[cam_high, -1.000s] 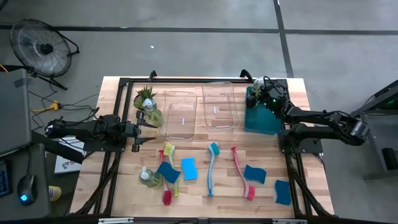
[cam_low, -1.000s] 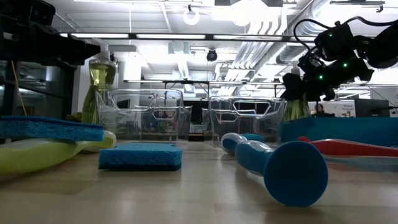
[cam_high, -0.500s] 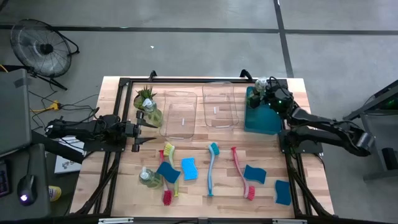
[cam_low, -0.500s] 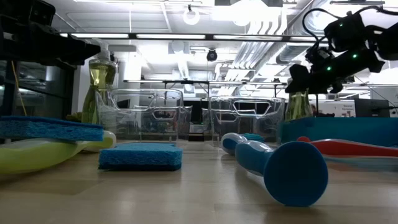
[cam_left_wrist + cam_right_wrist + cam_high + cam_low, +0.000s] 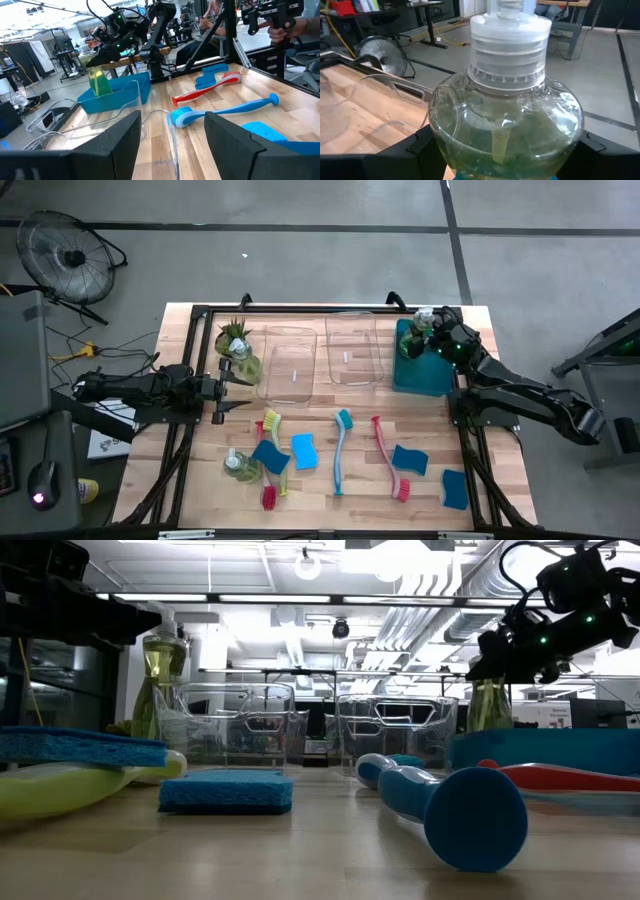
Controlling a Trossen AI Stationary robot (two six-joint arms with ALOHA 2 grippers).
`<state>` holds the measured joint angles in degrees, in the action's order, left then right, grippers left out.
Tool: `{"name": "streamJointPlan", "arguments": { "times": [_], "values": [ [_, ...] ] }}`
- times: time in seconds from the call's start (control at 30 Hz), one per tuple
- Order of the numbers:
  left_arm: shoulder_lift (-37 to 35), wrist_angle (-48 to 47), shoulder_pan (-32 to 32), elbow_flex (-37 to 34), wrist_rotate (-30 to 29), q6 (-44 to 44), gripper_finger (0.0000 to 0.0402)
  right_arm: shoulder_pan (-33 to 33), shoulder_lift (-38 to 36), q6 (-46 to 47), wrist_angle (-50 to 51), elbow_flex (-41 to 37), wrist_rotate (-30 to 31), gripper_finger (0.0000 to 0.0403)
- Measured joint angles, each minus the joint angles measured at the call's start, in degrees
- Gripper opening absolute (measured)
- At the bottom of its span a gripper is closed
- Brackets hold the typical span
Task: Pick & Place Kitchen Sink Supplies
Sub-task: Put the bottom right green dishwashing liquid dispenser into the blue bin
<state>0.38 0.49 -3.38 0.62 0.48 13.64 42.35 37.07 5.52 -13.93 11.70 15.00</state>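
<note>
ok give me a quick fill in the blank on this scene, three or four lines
1. The right gripper holds a soap bottle over the ____ bin.
2. The two bins in the middle of the table are ____.
3. The left gripper waits beside the potted ____.
4. The teal brush lies between a blue sponge and the ____ brush.

Missing words: teal; clear; plant; red

No text, label, brand, number or sign can be read in any of the views.
</note>
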Motion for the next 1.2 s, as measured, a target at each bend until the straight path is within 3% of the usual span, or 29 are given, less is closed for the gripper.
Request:
{"name": "streamJointPlan", "arguments": {
  "times": [0.33, 1.2],
  "values": [
    [0.0, 0.0, 0.0, 0.0, 0.02, 0.0, 0.0213, 0.0, -0.03, -0.42, 1.78, 0.0, -1.97, 0.0275],
    [0.0, -0.02, 0.0, 0.0, 0.01, -0.01, 0.0213, 0.0, -0.05, -3.04, 2.95, 0.04, -4.72, 0.0331]
  ]
}}
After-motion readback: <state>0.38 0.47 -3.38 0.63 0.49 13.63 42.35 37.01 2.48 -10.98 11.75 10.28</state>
